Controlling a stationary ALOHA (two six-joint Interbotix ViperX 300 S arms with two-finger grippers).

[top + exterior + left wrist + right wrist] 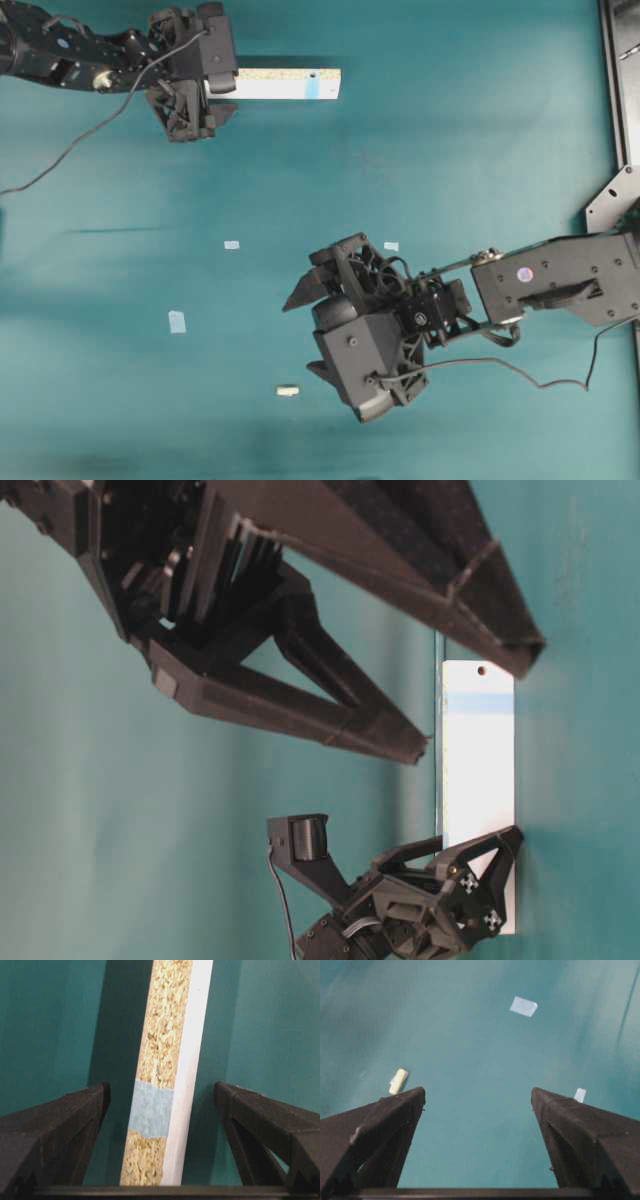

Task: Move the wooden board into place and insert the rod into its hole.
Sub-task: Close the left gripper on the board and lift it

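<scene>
Both arms are over the teal table (480,150), and neither is carrying anything. The left gripper (160,1105) has its jaws spread wide, straddling the board (170,1060), which stands on its long edge at the far side of the table, chipboard core showing, a blue tape band (150,1112) wrapped round it. The board's long axis runs straight out ahead between the fingers (65,1125), so a simple squeeze across its thin width looks like the next call; no contact that I can see. Down near the front, the rod (287,391) lies flat, well apart from the board. The right gripper (477,1105) is nearer it, jaws equally wide, with the rod just off its left fingertip, lying askew to the jaw line.
</scene>
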